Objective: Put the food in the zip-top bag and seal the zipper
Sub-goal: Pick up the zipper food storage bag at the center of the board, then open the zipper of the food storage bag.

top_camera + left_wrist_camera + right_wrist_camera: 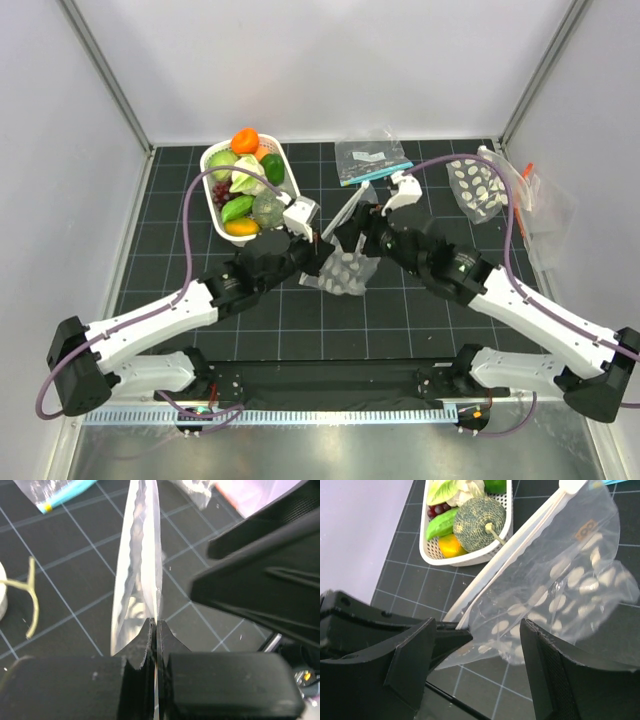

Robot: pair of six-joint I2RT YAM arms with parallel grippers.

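Note:
The zip-top bag (345, 272), clear with white ovals, hangs over the middle of the mat, empty. My left gripper (322, 247) is shut on one end of its zipper (510, 547); in the left wrist view the gripper (156, 622) pinches the rim edge-on (140, 555). My right gripper (368, 222) is open, with its jaws just short of the bag, not gripping it (479, 625). The food stays in the white basket (213, 210): the dark green melon (479, 517), an orange piece (245, 140), plus green and yellow pieces.
A smaller clear bag with a teal strip (370, 160) lies behind the grippers. A dotted bag and a clear one with an orange-red strip (478, 188) lie at the right. Grey walls and metal posts bound the black gridded mat (300, 330).

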